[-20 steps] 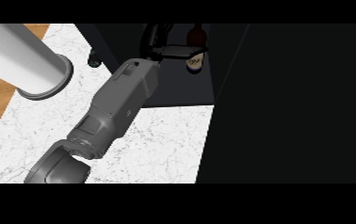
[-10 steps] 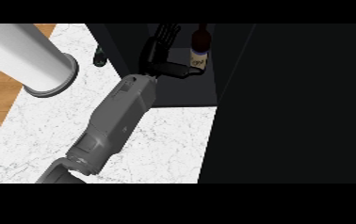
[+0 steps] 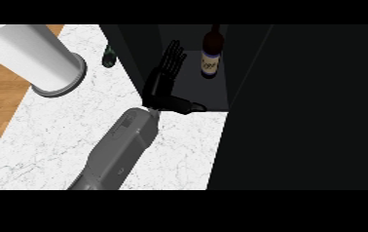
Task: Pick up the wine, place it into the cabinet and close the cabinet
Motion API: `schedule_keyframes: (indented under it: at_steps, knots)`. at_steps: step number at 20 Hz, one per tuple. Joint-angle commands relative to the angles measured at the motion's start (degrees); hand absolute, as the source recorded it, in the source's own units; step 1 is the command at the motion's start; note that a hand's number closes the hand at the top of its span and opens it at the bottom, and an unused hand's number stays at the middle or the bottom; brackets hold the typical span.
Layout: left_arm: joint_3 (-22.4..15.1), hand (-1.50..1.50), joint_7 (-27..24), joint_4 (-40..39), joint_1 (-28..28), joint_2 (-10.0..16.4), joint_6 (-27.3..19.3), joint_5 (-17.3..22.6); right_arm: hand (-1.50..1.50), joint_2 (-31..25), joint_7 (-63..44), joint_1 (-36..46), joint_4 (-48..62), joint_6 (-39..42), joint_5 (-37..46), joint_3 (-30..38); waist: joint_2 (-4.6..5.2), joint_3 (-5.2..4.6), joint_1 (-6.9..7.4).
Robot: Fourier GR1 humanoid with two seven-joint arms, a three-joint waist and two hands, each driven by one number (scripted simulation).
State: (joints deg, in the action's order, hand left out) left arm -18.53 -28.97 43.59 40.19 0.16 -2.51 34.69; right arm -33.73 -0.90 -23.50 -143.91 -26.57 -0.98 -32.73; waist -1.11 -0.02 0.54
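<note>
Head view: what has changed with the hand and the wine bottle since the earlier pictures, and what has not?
The left hand has let go of the wine bottle: its fingers, already straight beside it earlier, are still straight, and it has drawn back toward the robot. The bottle stands upright in the cabinet, apart from the hand. The white cylinder and the open cabinet stayed put.

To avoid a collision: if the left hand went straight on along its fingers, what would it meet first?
For the left hand, probably the cabinet's back wall; the wine bottle stands right of that line. Depth unclear.
</note>
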Motion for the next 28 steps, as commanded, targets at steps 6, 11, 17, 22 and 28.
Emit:
schedule_keyframes:
  at_steps: [6,11,17,22,28]
  knots:
    - [-5.4,-1.5,4.7,21.9,-18.2,3.7,-1.5,-0.4,-1.5,-2.5,-5.3,-2.7,-13.3,-0.7,-0.8,0.1,0.19,-0.02,0.43]
    - [-8.0,-1.5,4.5,32.0,-29.6,5.5,-2.7,-1.1,-1.5,-4.4,-5.2,-3.8,-13.0,-0.4,0.3,1.2,0.4,0.0,-0.34]
    - [-4.7,-1.5,6.1,39.9,-35.4,11.7,2.0,2.4,-1.5,-7.2,-7.3,-1.2,-13.1,3.6,-3.0,1.2,0.77,-0.02,-0.33]
    - [-1.6,-1.5,4.0,39.7,-36.5,13.9,4.7,3.2,-1.5,-9.2,-2.9,-2.4,-13.7,8.7,-5.0,-2.3,0.79,-0.01,-1.11]
    - [2.3,-1.5,1.3,40.3,-40.4,18.8,8.6,3.6,1.5,-14.1,-1.8,-0.1,-12.0,16.9,-5.4,-6.4,0.93,-0.04,-0.23]
